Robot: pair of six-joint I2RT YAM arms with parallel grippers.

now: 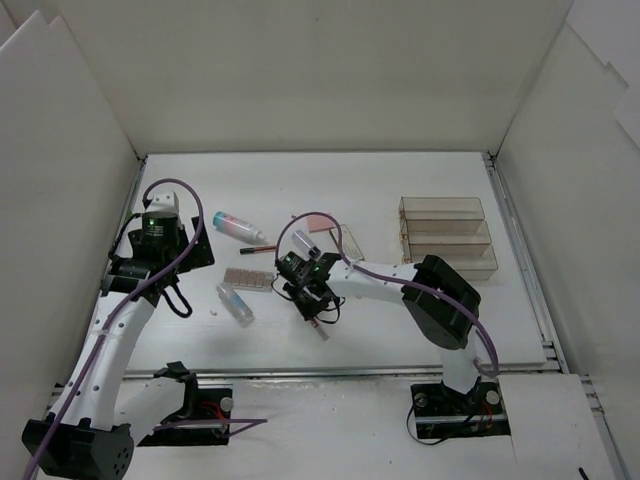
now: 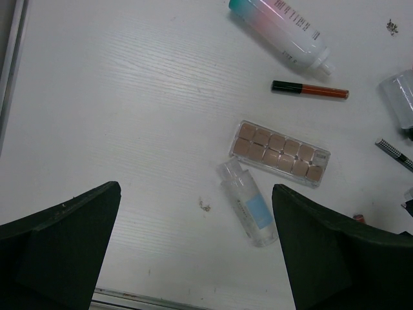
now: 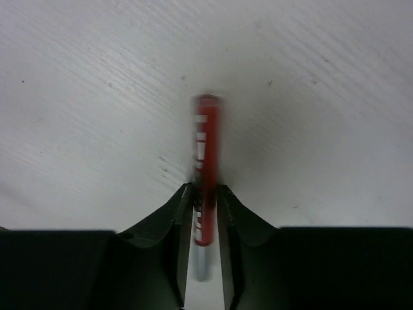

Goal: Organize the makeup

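My right gripper (image 1: pixel 318 305) is shut on a red pencil (image 3: pixel 206 148), which sticks out ahead of the fingertips just over the table; the grip shows in the right wrist view (image 3: pixel 205 194). My left gripper (image 1: pixel 186 256) is open and empty above the table (image 2: pixel 197 258). Just beyond its right finger (image 2: pixel 335 252) lies a small clear bottle with a blue label (image 2: pixel 250 203). The brown palette (image 2: pixel 281 153), a red-and-black pencil (image 2: pixel 310 89) and the pink bottle with teal base (image 2: pixel 284 29) lie further off. A pink square (image 1: pixel 322 240) lies behind the right gripper.
The clear acrylic tiered box (image 1: pixel 447 235) stands at the back right. A grey patterned pencil (image 2: pixel 395 154) and another clear bottle (image 2: pixel 401 97) lie at the right edge of the left wrist view. White walls enclose the table on three sides.
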